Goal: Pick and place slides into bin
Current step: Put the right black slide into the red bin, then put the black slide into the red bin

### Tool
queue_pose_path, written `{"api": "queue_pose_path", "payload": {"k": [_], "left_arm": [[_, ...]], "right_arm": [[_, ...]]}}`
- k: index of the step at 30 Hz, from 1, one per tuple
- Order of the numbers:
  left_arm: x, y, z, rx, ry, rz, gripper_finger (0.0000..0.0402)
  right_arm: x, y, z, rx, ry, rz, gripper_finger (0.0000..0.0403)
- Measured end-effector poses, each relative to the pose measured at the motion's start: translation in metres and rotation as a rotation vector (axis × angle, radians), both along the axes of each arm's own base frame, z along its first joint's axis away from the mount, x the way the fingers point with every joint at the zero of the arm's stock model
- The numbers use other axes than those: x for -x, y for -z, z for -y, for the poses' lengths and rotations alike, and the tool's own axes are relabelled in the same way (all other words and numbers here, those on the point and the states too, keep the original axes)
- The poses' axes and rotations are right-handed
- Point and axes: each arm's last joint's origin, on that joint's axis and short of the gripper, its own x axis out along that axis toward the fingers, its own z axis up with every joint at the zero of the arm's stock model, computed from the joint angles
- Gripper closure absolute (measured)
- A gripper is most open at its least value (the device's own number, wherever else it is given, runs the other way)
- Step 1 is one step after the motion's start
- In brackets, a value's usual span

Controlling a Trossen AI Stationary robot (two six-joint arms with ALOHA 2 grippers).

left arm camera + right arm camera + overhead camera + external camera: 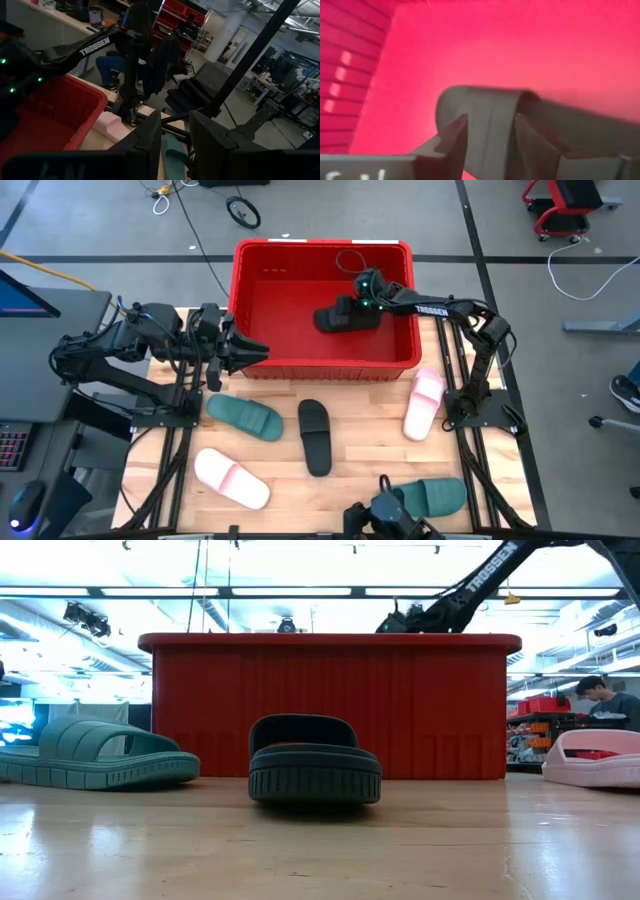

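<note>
Black slide [520, 125] sits between my right gripper's [490, 130] spread fingers inside the bin [255, 300]; release step, next lift clear.

From my low view the red bin [330, 705] hides everything inside it, so I can't see the black sandal or the right gripper there; only the arm's upper part shows over the rim. In my high view the right gripper [352, 313] covers part of that black sandal [338, 319], and I can't tell whether the fingers touch it. The right wrist view shows the sandal [530, 130] blurred and cut off. The green sandal [432, 496] at the table's near right corner is partly covered by a dark device. The person [604, 698] behind the table is cut off by the picture's edge.
</note>
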Motion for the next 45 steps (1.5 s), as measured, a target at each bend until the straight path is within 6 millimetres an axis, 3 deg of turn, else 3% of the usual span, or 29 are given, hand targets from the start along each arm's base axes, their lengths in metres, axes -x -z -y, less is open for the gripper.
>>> {"api": "queue_pose_path", "payload": {"k": [5, 11, 17, 22, 28, 33, 39, 45], "left_arm": [[0.0, 0.0, 0.0, 0.0, 0.0, 0.0, 0.0294], [0.0, 0.0, 0.0, 0.0, 0.0, 0.0, 0.0294], [-0.003, 0.001, 0.0, -0.001, 0.0, -0.006, 0.0294], [-0.012, 0.005, 0.001, -0.003, 0.001, -0.027, 0.0294], [-0.029, 0.015, 0.002, -0.008, 0.001, -0.082, 0.0294], [-0.038, 0.02, 0.003, 0.02, -0.002, -0.105, 0.0294], [-0.039, 0.019, 0.003, 0.038, -0.004, -0.096, 0.0294], [-0.039, 0.015, 0.004, 0.043, 0.014, -0.051, 0.0294]], "right_arm": [[0.01, -0.039, -0.008, 0.072, 0.002, 0.071, 0.0234], [0.026, -0.11, -0.046, 0.111, -0.252, 0.303, 0.0251], [0.041, -0.162, -0.117, 0.093, -0.61, 0.437, 0.0255], [0.043, -0.176, -0.193, 0.146, -0.867, 0.381, 0.0255], [0.029, -0.168, -0.267, 0.305, -0.952, 0.209, 0.0255], [0.009, -0.146, -0.308, 0.416, -1.078, 0.096, 0.0255], [-0.023, -0.1, -0.339, 0.541, -1.306, -0.089, 0.0255], [-0.052, -0.045, -0.348, 0.635, -1.389, -0.32, 0.0255]]}}
